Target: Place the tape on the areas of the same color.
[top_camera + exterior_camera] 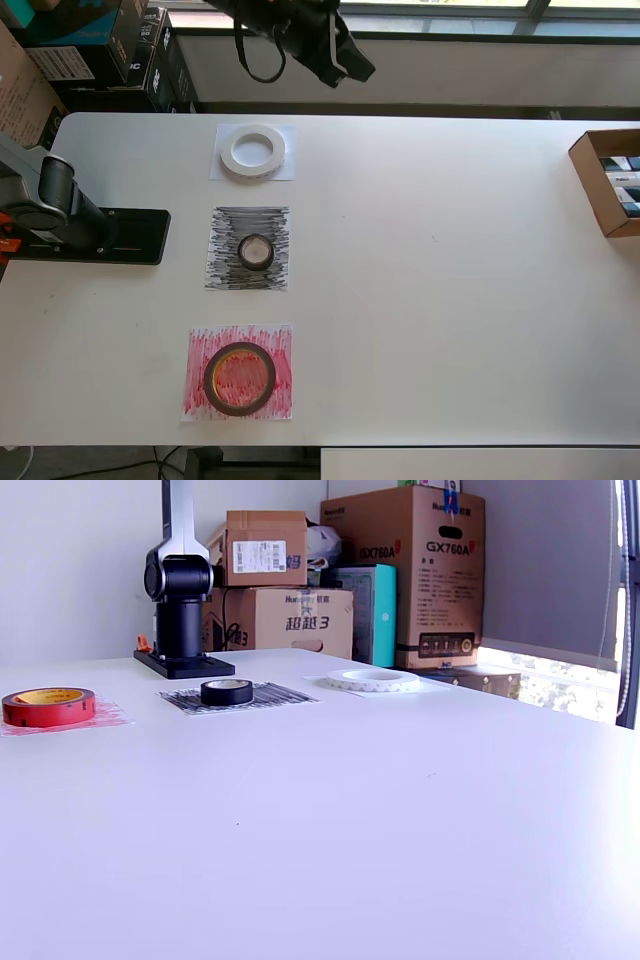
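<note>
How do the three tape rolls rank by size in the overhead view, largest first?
1. Red tape roll, slightly largest.
2. White tape roll, nearly as wide; these two are close.
3. Black tape roll, clearly smallest.

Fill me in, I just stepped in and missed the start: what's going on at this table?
Nothing is being handled right now. Each roll lies flat on its matching square sheet: the large translucent white tape roll on the plain white paper sheet, the small black tape roll on the black-scribbled sheet, and the dark red tape roll with a yellowish core on the red-scribbled sheet. The black robot arm stands at its base, clear of them; its claw is shut and up in the air.
</note>
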Robot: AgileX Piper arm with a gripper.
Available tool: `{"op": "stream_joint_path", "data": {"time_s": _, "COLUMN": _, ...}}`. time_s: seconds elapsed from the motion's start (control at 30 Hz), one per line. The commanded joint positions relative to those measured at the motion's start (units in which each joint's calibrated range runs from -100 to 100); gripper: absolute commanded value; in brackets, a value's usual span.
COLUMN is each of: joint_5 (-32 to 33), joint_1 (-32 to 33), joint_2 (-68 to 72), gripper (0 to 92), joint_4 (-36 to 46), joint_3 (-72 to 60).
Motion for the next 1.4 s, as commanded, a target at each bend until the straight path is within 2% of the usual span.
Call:
{"op": "stream_joint_path", "data": {"time_s": 0.0, "joint_5": 0.34, "joint_1": 4.88, "joint_2": -7.31, "gripper": 0.2, "joint_4": -3.14, "joint_3": 6.41}}
{"op": "stream_joint_path", "data": {"time_s": 0.13, "joint_5": 0.09, "joint_1": 5.9, "joint_2": -15.64, "gripper": 0.2, "joint_4": -9.42, "joint_3": 16.68}}
{"op": "stream_joint_path", "data": {"time_s": 0.37, "joint_5": 0.01, "joint_1": 3.69, "joint_2": -28.83, "gripper": 0.2, "joint_4": -17.65, "joint_3": 29.59}}
{"op": "stream_joint_path", "data": {"time_s": 0.5, "joint_5": -0.07, "joint_1": 2.67, "joint_2": -35.75, "gripper": 0.2, "joint_4": -25.97, "joint_3": 37.76}}
{"op": "stream_joint_path", "data": {"time_s": 0.67, "joint_5": -2.93, "joint_1": 3.3, "joint_2": -45.76, "gripper": 0.2, "joint_4": -32.84, "joint_3": 47.67}}
{"op": "stream_joint_path", "data": {"time_s": 1.37, "joint_5": -2.93, "joint_1": 2.59, "joint_2": -82.62, "gripper": 0.2, "joint_4": -33.86, "joint_3": 74.66}}
